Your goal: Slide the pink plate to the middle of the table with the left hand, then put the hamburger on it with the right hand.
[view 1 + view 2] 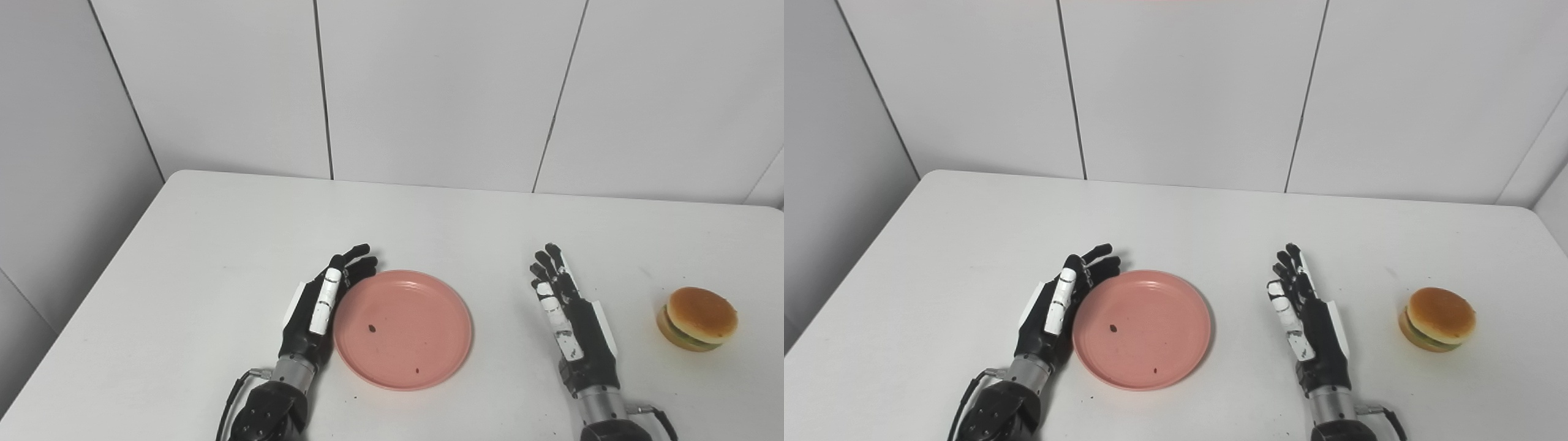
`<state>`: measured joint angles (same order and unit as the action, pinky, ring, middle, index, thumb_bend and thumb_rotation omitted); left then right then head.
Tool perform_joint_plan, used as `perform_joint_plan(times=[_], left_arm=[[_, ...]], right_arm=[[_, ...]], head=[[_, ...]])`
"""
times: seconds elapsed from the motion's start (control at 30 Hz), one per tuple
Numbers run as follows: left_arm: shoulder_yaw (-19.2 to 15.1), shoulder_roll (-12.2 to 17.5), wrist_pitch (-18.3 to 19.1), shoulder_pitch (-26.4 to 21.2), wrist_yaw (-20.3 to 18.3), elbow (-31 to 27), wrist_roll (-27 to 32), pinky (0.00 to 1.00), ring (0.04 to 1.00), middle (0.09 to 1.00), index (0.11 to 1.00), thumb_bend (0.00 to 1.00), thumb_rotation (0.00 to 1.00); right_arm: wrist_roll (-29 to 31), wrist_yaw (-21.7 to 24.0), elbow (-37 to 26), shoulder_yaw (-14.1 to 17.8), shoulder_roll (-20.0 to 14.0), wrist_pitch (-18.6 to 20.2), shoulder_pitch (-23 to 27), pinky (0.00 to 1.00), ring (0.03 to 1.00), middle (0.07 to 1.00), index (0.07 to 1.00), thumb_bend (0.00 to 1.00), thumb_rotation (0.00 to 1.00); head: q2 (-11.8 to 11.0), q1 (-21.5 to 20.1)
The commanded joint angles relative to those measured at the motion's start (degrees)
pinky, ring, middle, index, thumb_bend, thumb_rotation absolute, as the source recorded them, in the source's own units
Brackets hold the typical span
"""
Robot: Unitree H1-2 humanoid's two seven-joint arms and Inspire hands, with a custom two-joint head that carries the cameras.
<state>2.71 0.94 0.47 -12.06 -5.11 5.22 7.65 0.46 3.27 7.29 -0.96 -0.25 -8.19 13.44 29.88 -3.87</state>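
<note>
The pink plate (pixel 403 329) lies flat on the white table (pixel 202 245), toward the near edge and a little left of the table's middle, with two small dark specks on its surface. The left hand (pixel 320 306) stands on edge just beside the plate's left rim, palm toward it, fingers extended and holding nothing; whether it touches the rim cannot be told. The right hand (pixel 569 318) rests to the right of the plate, apart from it, fingers straight and released, empty. The hamburger (pixel 698 318) sits on the table farther right, near the right edge, well apart from the plate.
</note>
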Motion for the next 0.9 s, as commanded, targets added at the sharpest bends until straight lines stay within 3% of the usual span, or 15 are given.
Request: perform_joint_plan(times=[0.0,0.17,0.33,0.6,0.87], left_arm=[[1.5,-0.9,0.2,1.8,-1.5,1.5,-0.6,0.82,0.791,0.785,0.766,0.58,1.0],[2.9,-1.0,-0.7,2.6,-1.9,1.4,-1.2,0.82,0.784,0.782,0.773,0.55,1.0],[3.8,-1.2,1.6,3.4,-0.9,-0.3,-2.7,0.82,0.785,0.771,0.756,0.57,1.0],[5.7,-1.7,4.6,5.0,-2.4,-2.8,-1.7,0.86,0.804,0.796,0.777,0.55,1.0],[6.3,-2.4,2.8,5.8,-2.5,-2.1,-1.3,0.82,0.802,0.791,0.777,0.56,1.0]], right_arm=[[-0.3,-0.4,2.4,-0.6,1.0,-3.3,-1.2,0.94,0.93,0.948,0.969,0.59,0.85],[-0.5,-0.6,2.2,-1.0,1.2,-2.9,-1.3,0.97,0.939,0.948,0.963,0.6,0.86],[-0.5,-0.5,2.8,-1.1,1.5,-3.2,-1.1,0.97,0.942,0.95,0.963,0.61,0.86],[-0.5,-0.4,2.7,-1.4,2.3,-3.1,-1.2,0.97,0.951,0.955,0.973,0.59,0.85],[-0.5,-0.4,3.2,-1.5,2.4,-3.3,-0.9,0.97,0.949,0.958,0.974,0.6,0.86]], head=[[0.0,-0.5],[0.0,-1.4],[-0.2,-2.3],[0.1,-3.2],[0.2,-3.8]])
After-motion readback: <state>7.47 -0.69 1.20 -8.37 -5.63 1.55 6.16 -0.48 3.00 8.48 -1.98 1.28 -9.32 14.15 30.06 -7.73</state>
